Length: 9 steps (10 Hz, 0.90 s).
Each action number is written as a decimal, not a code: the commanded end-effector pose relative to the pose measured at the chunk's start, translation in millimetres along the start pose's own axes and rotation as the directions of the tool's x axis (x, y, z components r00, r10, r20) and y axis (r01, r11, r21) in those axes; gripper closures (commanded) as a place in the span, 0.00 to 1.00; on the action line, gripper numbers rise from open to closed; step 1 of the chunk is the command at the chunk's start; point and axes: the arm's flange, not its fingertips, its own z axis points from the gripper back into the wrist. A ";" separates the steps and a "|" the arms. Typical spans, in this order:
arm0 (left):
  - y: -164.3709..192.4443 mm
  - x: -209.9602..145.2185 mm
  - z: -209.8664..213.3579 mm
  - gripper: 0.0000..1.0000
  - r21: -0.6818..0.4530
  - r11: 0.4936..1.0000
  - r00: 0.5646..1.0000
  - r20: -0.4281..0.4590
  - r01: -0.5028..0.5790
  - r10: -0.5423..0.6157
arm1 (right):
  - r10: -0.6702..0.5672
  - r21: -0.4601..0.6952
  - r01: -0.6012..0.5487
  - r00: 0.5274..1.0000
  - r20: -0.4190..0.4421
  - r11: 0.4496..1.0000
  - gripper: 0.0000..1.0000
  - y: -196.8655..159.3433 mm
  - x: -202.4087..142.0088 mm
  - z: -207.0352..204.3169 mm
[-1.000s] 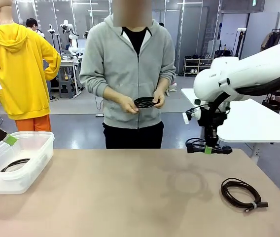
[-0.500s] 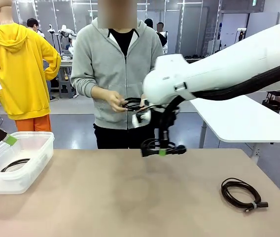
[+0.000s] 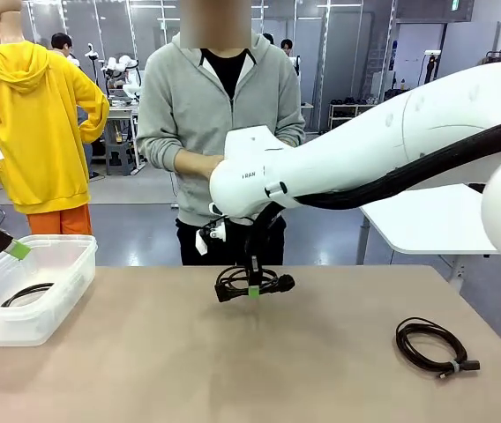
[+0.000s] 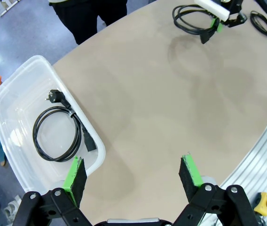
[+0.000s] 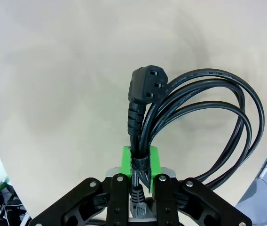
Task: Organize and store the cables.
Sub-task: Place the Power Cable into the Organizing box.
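Note:
My right gripper [image 3: 252,289] hangs just above the middle of the table, shut on a coiled black cable [image 3: 243,280]. The right wrist view has its green pads [image 5: 129,159] clamped on the bound part of that cable [image 5: 204,108], plug end pointing away. The same cable [image 4: 190,19] lies far off in the left wrist view. A second cable [image 3: 28,293] lies in the clear plastic bin [image 3: 65,291] at the left. My left gripper [image 4: 132,165] hovers open above the bin's rim [image 4: 11,94], over its cable [image 4: 58,134]. A third cable [image 3: 431,345] rests on the table's right.
A person in a grey hoodie [image 3: 224,106] stands at the far edge, hands mostly hidden behind my right arm [image 3: 365,163]. A white side table [image 3: 436,220] stands at the back right. Bare tan tabletop [image 3: 145,361] lies between the bin and the held cable.
My right arm has swung left from the table's right side to its middle, carrying the cable and coming lower. The person stepped slightly left. The left gripper stayed put.

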 end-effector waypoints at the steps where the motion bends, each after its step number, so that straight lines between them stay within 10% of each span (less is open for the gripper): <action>1: -1.7 2.3 -1.3 0.00 0.004 1.000 1.000 0.003 -0.013 0.013 | -0.002 0.000 0.002 0.998 0.058 1.000 1.00 -5.4 -5.0 -14.3; 8: -1.7 2.3 -1.3 0.00 0.004 1.000 1.000 0.003 -0.013 0.013 | 0.008 0.052 -0.014 0.994 0.111 0.999 1.00 -1.3 -7.3 -64.1; 9: -1.7 2.3 -1.3 0.00 0.004 1.000 1.000 0.003 -0.013 0.013 | 0.006 0.053 -0.012 0.993 0.118 0.999 0.64 -0.4 -8.4 -63.8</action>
